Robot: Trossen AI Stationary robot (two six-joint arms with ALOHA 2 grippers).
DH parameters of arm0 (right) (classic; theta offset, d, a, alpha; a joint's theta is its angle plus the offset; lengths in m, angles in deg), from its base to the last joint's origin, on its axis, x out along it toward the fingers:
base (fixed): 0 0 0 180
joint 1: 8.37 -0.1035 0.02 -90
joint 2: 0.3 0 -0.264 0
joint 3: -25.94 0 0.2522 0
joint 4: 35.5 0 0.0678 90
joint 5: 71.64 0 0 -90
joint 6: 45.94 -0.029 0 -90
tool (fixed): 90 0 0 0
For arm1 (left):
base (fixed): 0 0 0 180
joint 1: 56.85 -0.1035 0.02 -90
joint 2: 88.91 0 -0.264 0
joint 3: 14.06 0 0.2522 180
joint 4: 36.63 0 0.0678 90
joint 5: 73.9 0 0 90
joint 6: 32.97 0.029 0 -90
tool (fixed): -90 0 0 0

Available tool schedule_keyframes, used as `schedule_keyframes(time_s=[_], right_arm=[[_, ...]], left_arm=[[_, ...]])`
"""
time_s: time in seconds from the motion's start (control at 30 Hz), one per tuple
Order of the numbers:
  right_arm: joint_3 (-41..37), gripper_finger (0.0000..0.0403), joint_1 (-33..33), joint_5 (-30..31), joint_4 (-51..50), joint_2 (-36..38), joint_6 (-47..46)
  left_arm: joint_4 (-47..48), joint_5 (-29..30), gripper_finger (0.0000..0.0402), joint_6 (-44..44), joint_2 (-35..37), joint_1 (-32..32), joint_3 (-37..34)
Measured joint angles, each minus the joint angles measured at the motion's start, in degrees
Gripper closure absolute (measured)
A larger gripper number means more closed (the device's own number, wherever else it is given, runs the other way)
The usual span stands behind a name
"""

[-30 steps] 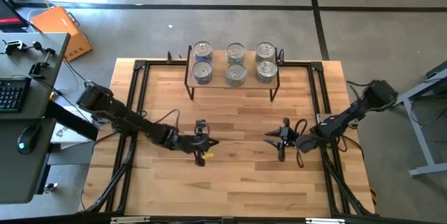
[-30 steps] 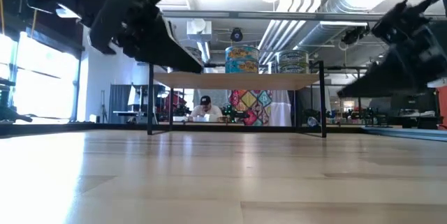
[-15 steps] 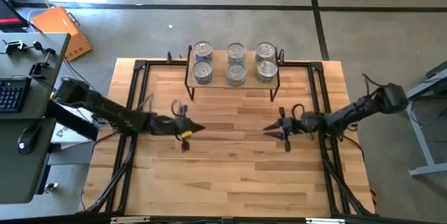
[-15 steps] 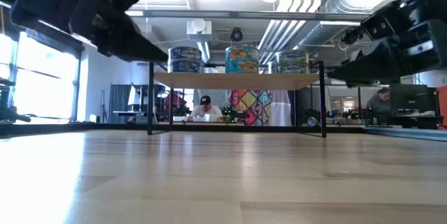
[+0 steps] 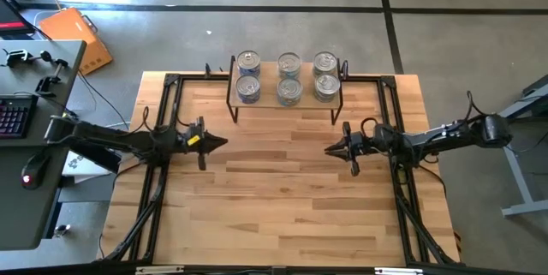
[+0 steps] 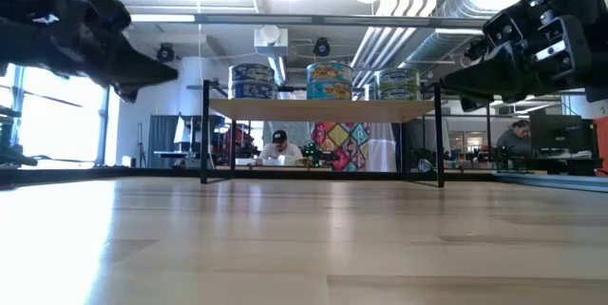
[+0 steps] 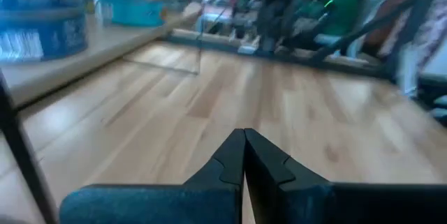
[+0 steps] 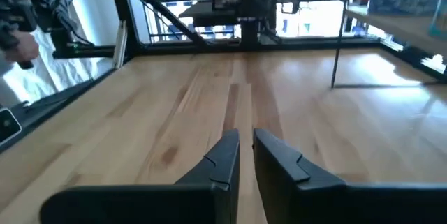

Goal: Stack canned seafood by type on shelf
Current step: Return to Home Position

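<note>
Now, left gripper [image 5: 221,143]: fingers pressed together, empty.
Right gripper [image 5: 330,148]: slim gap, empty.
Cans [image 5: 289,78]: on shelf [image 5: 282,100], beyond both fingertips.

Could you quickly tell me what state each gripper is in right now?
Left gripper: closed, holding nothing, above the table.
Right gripper: fingers nearly together with a narrow gap, nothing between them.
</note>
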Motion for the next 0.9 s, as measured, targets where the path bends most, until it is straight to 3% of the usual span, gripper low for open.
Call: schedule_keyframes(time_s=[0.17,0.33,0.57,0.67,0.9], right_arm=[[-0.01,0.0371,0.70,-6.51,-0.04,0.13,-0.19],[0.00,0.0371,6.73,-12.43,-2.30,3.05,-5.39],[-0.01,0.0371,12.38,-17.88,-6.23,8.62,-6.62],[-0.01,0.0371,12.22,-17.12,-5.41,11.23,-7.51],[-0.01,0.0396,5.75,-8.28,-2.05,16.78,-6.42]], left_arm=[[4.63,-7.68,0.0402,2.72,7.27,-3.43,0.02],[8.51,-14.96,0.0402,4.82,13.13,-9.95,0.09],[17.75,-17.72,0.0402,3.99,21.73,-16.85,0.09],[18.70,-19.22,0.0402,3.52,24.94,-16.99,0.09],[20.64,-18.00,0.0402,3.85,28.66,-15.72,0.07]])
